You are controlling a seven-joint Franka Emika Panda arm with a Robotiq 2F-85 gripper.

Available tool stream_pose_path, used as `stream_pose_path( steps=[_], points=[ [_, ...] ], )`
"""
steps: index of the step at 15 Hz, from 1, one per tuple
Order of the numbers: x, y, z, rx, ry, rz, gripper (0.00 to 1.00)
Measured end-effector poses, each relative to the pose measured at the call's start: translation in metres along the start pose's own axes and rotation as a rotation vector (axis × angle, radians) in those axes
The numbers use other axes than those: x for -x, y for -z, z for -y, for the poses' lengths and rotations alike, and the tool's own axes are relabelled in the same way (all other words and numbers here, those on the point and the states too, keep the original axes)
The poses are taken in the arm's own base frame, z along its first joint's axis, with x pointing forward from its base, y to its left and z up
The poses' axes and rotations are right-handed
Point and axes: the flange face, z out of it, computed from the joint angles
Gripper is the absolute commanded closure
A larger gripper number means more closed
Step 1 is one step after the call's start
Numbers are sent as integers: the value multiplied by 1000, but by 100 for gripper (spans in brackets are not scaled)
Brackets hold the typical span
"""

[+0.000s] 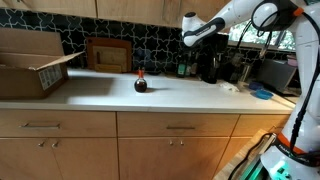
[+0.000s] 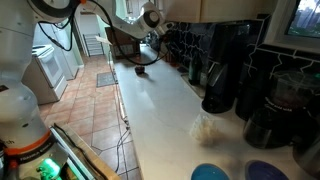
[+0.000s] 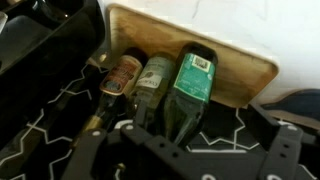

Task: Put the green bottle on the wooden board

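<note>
A white kitchen counter (image 1: 100, 92) runs along dark patterned tile. In the wrist view the gripper (image 3: 185, 150) hangs with jaws spread wide, holding nothing. Just beyond it, the green bottle (image 3: 190, 92) stands beside an olive bottle (image 3: 150, 82) and a brown-labelled bottle (image 3: 122, 72), on the wooden board (image 3: 245, 62).

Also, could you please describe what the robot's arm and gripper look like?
The arm is made of rounded, glossy white segments with dark bands at the joints, and a dark cable loops beside it. The gripper is black, with angular, linkage-style jaws. Few markings can be read.
</note>
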Motion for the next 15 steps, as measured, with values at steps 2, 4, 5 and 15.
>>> stream_pose_path(
  steps=[2, 4, 5, 15],
  points=[
    [5, 10, 0, -51, 57, 76, 0],
    [10, 18, -2, -107, 108, 145, 0],
    [13, 22, -2, -136, 133, 182, 0],
    [79, 84, 25, -312, 374, 661, 0]
  ],
)
